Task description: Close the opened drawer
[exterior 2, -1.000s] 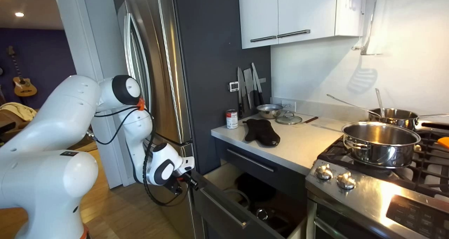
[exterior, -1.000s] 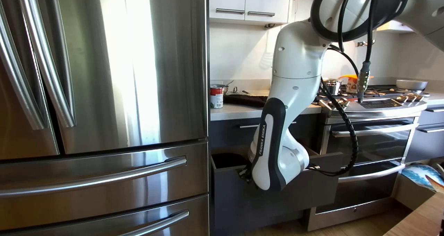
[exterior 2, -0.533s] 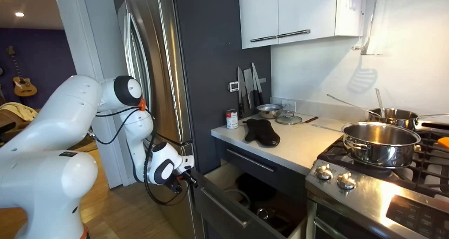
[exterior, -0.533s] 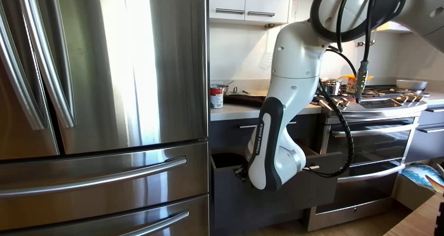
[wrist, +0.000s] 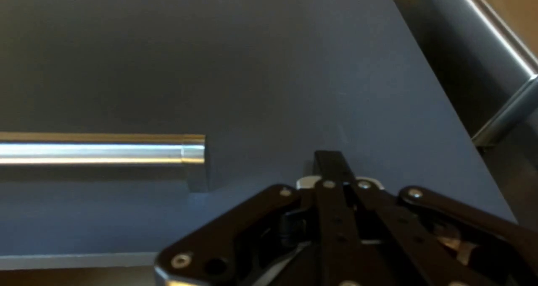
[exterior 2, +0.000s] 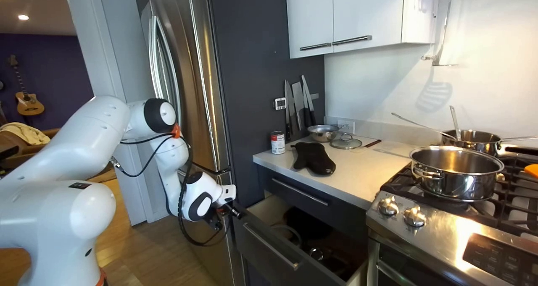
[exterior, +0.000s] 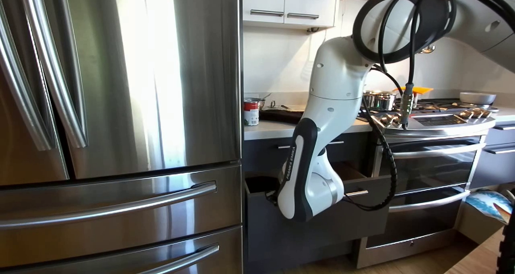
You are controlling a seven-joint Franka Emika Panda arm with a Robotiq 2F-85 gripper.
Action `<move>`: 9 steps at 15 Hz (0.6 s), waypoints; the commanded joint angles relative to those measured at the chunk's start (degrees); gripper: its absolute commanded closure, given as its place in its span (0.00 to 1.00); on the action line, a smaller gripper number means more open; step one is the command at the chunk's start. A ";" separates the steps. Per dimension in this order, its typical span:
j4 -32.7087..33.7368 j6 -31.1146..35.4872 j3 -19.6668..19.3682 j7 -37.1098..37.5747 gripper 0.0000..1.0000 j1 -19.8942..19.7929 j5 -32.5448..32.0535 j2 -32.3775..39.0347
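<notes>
1. The drawer point(exterior: 322, 231) stands well out in both exterior views, low down between the fridge point(exterior: 209, 85) and the stove point(exterior 2: 441, 240); above it a shallower drawer point(exterior 2: 344, 213) is shut under the counter point(exterior 2: 357, 172).
2. It has a flat dark grey front, a long steel handle point(wrist: 101, 151) across it, and pale wood at the sides of the box. Things lie inside, mostly too dark for me to name.
3. The arm point(exterior 2: 84, 130) bends down to the fridge end of the front, and the gripper point(wrist: 330, 160) is there, past the end of the handle and apart from it.
4. The jaws stand fully together, side against side, with nothing in their hold. Their tips are right at the front; whether they touch it, I cannot tell.
5. On the counter a red-and-white can point(exterior 2: 278, 143) stands upright, a black oven mitt point(exterior 2: 315, 159) lies near it, and a metal bowl point(exterior 2: 323, 133) and a glass lid point(exterior 2: 345, 142) sit farther back.
6. Knives point(exterior 2: 298, 97) rest blade up against the dark grey wall point(exterior 2: 260, 67), next to a small white gadget point(exterior 2: 280, 103) with a screen.
7. On the stove a wide steel pot point(exterior 2: 456, 177) stands nearer the camera than a second pot point(exterior 2: 481, 140), which has long handles leaning from it.
</notes>
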 commanded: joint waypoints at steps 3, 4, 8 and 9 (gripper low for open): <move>7.59 4.95 1.96 -1.77 1.00 -3.17 3.80 5.83; 8.65 5.96 2.24 -2.02 1.00 -3.68 4.14 6.67; 13.07 10.60 3.49 -3.14 1.00 -6.19 5.33 9.84; 14.26 12.15 4.00 -3.54 1.00 -7.09 5.27 10.70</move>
